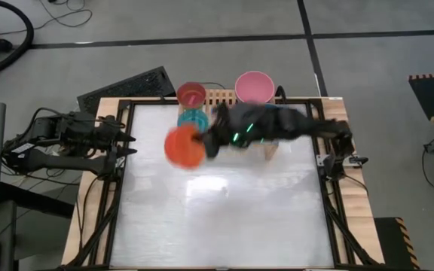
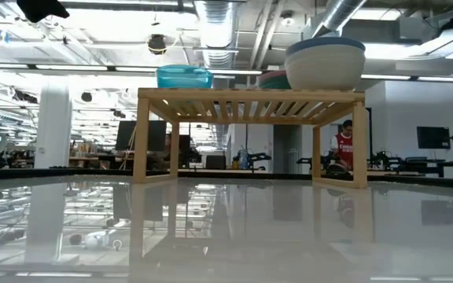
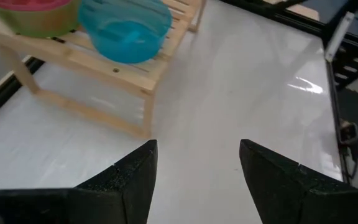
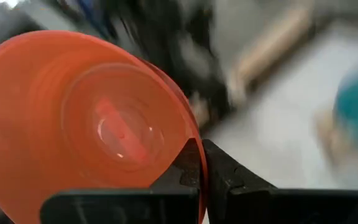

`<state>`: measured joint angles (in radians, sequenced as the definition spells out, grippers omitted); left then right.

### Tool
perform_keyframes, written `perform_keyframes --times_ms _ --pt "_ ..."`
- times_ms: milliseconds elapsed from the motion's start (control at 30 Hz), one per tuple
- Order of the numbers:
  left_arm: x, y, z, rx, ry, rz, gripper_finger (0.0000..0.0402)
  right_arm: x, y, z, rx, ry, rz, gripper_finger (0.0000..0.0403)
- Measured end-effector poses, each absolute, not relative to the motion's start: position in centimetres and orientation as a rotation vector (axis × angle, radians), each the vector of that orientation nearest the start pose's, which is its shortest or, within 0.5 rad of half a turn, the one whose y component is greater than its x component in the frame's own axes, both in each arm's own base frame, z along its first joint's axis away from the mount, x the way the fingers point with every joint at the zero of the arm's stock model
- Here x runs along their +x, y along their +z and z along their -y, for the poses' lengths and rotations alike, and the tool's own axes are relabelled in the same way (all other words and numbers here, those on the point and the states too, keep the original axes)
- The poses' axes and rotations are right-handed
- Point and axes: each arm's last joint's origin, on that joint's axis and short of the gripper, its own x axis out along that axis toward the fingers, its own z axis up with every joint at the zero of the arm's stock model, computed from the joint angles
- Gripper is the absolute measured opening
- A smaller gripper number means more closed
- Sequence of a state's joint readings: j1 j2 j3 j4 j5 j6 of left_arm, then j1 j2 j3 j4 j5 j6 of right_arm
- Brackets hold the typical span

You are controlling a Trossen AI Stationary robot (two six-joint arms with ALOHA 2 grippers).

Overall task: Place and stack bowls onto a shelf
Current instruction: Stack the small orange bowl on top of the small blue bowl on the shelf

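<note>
The orange bowl (image 1: 184, 146) is off the table, tilted, its rim pinched in the right gripper (image 4: 202, 163), just in front of the shelf's (image 2: 250, 100) left end. On the light-wood slatted shelf sit a cyan bowl (image 2: 184, 76) at the left end, a magenta one (image 1: 191, 94) behind it, and a pink bowl (image 1: 255, 86) to the right. In the low view a cream and slate-blue stack (image 2: 325, 62) stands at the right end.

Grey floor (image 1: 202, 30) with black tape lines; exposed ceiling ducts (image 2: 219, 23) (strip lights), white column (image 2: 53, 126).
</note>
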<state>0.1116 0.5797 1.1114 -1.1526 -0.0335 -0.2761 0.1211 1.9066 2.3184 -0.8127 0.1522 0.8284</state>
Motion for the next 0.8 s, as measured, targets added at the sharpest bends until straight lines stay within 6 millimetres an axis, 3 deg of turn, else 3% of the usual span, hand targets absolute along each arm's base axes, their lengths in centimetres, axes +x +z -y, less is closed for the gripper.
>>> perform_keyframes --times_ms 100,200,400,500,800 --pt "5.8 36.8 -0.8 -0.303 0.261 -0.591 0.0212 37.8 49.6 -1.2 0.700 -0.223 -0.198 0.0023" --pt "5.8 36.8 -0.9 -0.321 0.297 -0.583 0.0212 37.6 49.9 2.0 0.662 -0.282 -0.166 0.0023" --pt "5.8 36.8 -1.0 -0.364 0.358 -0.565 0.0212 40.4 46.1 7.0 0.655 -0.341 -0.290 0.0023" --pt "5.8 36.8 -1.1 -0.390 0.389 -0.554 0.0212 40.1 44.6 8.5 0.667 -0.405 -0.400 0.0023" --pt "5.8 37.0 -1.4 -0.428 0.482 -0.504 0.0212 41.2 41.8 10.0 0.623 -0.459 -0.535 0.0023"
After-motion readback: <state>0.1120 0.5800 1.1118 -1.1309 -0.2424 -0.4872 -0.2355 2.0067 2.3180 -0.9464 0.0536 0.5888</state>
